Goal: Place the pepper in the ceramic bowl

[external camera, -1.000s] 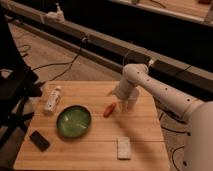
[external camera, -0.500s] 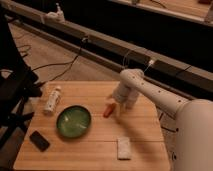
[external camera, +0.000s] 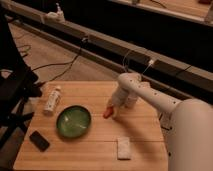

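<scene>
One pepper [external camera: 107,113] sits at my tool [external camera: 111,107], near the ceramic bowl [external camera: 73,122] on the counter [external camera: 142,131]; clenched or not, I cannot tell

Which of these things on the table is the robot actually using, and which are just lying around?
In use: the pepper, at the tip of the gripper; the green bowl beside them.
Lying about: white bottle, black phone, white pad, all on the table.
</scene>
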